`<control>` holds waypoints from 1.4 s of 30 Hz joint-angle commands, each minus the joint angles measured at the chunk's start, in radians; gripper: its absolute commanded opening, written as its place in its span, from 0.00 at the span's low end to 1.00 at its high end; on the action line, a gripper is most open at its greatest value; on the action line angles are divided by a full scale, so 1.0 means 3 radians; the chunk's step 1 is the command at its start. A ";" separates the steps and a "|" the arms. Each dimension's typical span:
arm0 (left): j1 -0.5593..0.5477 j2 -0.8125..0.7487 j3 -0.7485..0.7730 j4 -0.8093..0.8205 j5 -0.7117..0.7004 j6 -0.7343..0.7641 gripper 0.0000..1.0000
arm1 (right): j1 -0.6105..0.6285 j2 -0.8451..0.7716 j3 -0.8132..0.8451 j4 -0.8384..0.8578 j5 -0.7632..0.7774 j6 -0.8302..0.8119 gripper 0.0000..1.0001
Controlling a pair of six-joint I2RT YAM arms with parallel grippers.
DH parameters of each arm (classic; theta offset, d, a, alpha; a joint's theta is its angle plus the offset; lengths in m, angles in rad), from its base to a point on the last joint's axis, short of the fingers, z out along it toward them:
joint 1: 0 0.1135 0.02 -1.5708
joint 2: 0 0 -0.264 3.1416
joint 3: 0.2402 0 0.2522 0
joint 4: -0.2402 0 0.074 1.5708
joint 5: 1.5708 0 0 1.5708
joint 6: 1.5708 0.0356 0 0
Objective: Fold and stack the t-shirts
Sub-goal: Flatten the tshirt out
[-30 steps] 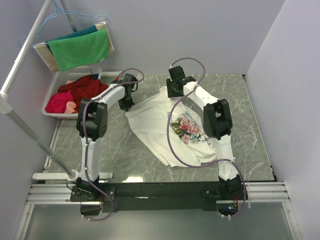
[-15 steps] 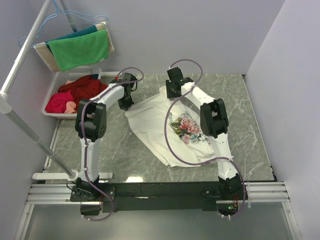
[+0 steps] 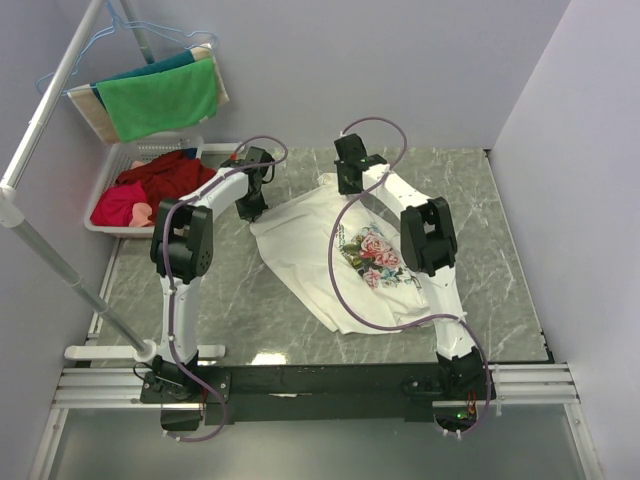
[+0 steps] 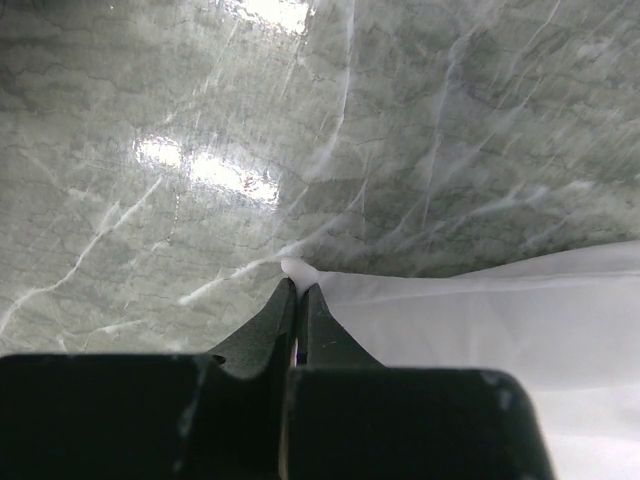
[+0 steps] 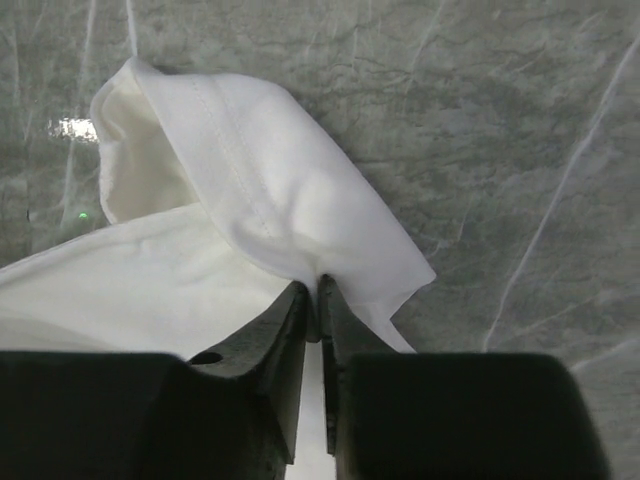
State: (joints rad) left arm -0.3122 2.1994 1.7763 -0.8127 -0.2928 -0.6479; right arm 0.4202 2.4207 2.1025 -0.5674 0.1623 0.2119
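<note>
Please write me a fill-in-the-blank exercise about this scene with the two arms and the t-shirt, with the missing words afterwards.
1. The t-shirt is ___ in colour.
2. Its chest print shows pink ___.
3. The basket holds mostly ___ clothes.
4. Both the left gripper and the right gripper are shut on the fabric of the ___.

Missing words: white; flowers; red; t-shirt.

No readable text anywhere; the marks by the floral print on the t-shirt (image 3: 375,255) are too small to make out.
</note>
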 commanded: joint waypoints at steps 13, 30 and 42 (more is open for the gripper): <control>0.0008 -0.0275 0.0608 -0.0256 -0.0338 0.0104 0.01 | -0.0235 -0.1134 0.0104 -0.0046 0.1023 -0.0037 0.00; 0.0335 -0.0878 0.2010 -0.0339 -0.0538 0.0370 0.01 | -0.0792 -0.2321 0.0380 -0.0011 0.1509 -0.0251 0.00; 0.0386 -0.2196 0.1504 0.0586 0.0055 0.0682 0.01 | -0.0792 -0.3409 0.0401 0.0035 0.1320 -0.0297 0.00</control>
State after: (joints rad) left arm -0.1978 1.6768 2.2772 -0.7929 -0.3794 -0.4957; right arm 0.1814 1.5368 2.1765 -0.6048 0.5747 0.1310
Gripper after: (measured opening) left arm 0.024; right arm 0.013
